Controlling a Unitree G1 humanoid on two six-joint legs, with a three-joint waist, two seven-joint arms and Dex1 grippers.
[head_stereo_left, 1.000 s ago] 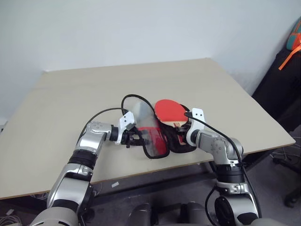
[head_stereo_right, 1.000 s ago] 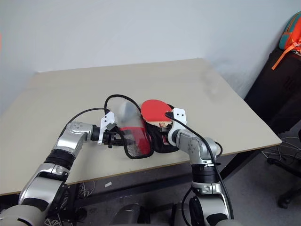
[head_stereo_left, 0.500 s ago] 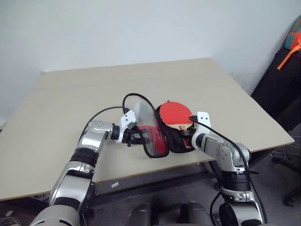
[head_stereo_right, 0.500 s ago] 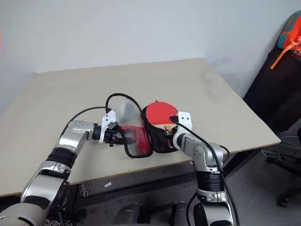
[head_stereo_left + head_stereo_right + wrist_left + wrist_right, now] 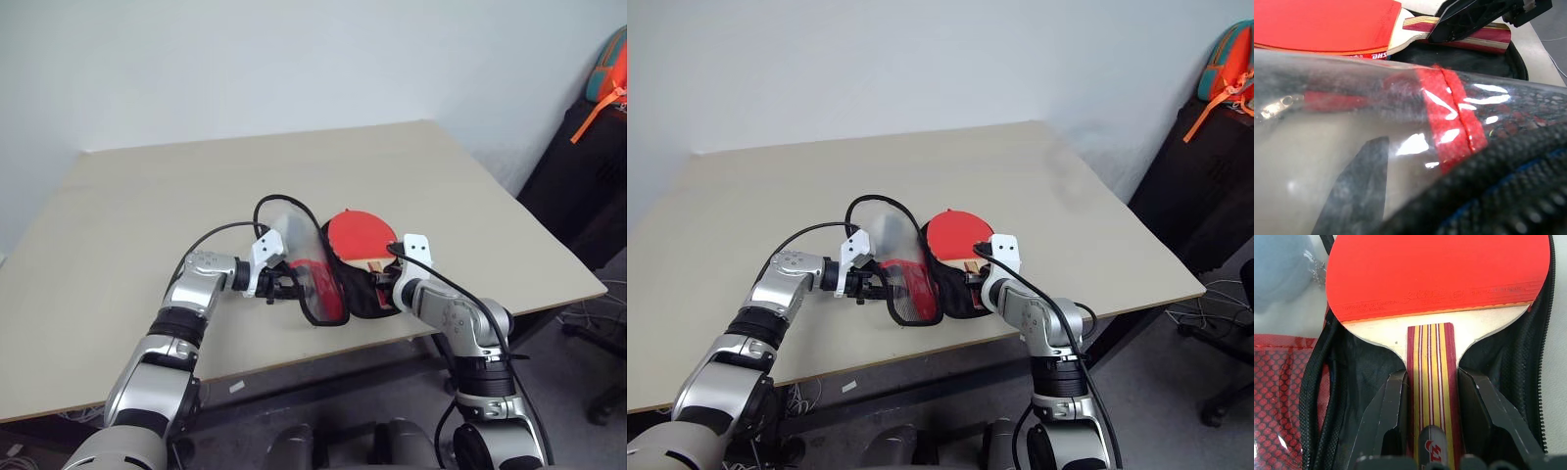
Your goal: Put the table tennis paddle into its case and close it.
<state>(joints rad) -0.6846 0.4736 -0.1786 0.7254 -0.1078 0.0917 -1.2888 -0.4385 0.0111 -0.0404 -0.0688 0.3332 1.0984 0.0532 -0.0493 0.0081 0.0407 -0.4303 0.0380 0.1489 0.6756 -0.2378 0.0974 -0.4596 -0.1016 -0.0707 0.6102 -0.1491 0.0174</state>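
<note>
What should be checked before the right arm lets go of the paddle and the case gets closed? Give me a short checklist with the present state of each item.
1. Right gripper clamped on the handle of the table tennis paddle: ok, one finger on each side of the handle.
2. Left gripper holding the clear flap of the case up and open: ok.
3. Paddle head lying over the case's black lining: ok.
4. Paddle seated fully inside the zip line: cannot tell, the far rim is out of view.
5. Flap free to fold down over the paddle: not ok, the right gripper is in the way.
6. Zip pull located: ok.
</note>
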